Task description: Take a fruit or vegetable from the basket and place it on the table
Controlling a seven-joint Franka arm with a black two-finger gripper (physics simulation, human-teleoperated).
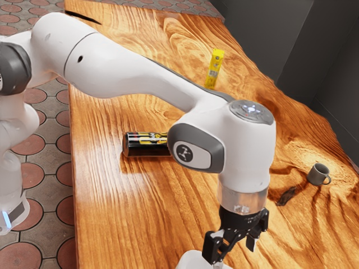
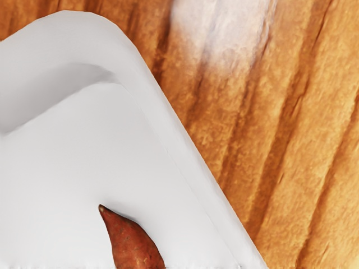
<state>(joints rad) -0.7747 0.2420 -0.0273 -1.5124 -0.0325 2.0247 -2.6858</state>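
One sweet potato (image 2: 133, 244) is cradled in the white basket (image 2: 67, 168) below a widely parted, empty gripper (image 1: 234, 255); the rim (image 2: 174, 137) could be struck if descent is misaligned.

The exterior view's bottom edge cut off the white basket (image 1: 193, 260); mid-frame, the arm (image 1: 247, 148) hid one end of the black cylinder (image 1: 147, 144). In the wrist view, the lower edge cropped the reddish-brown vegetable (image 2: 133, 244), its far end unseen.
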